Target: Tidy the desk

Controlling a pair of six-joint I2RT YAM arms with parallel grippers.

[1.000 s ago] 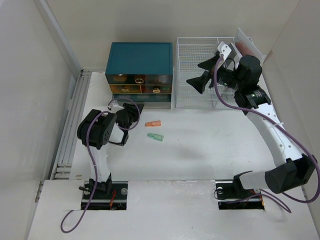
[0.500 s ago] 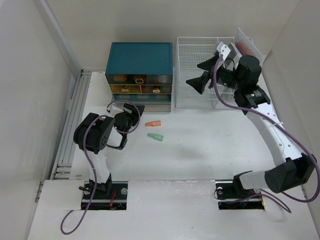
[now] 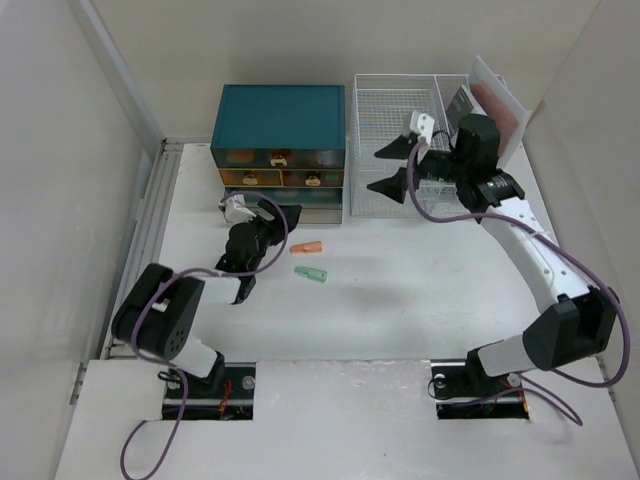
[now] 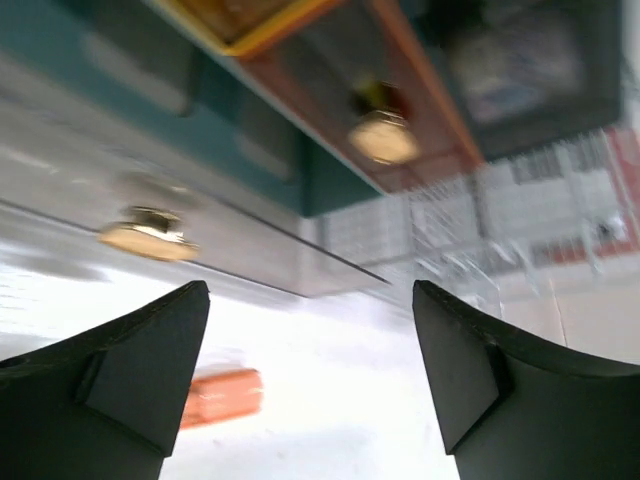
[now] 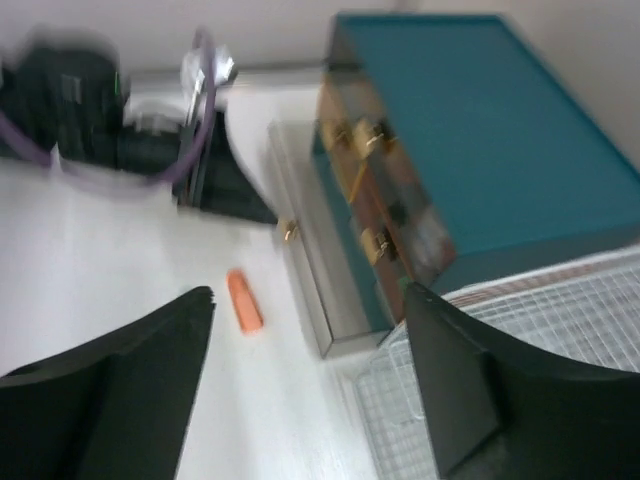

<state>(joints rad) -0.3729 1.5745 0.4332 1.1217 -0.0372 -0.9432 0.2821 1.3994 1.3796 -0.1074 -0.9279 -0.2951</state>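
My left gripper [image 3: 287, 212] and right gripper [image 3: 377, 170] gape wide, empty; drawer box [image 3: 283, 120] contents blurred; 1 pink card [image 3: 496, 100] upper right, at the rack [image 3: 392, 110] edge.

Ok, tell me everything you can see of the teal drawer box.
The teal drawer box stands upright at the far edge of the desk, just left of the white wire rack. It has a matte teal top and sides. Its front shows see-through drawers framed yellow and orange, a pale wide one lowest, all with round gold knobs. Nothing lies on top.
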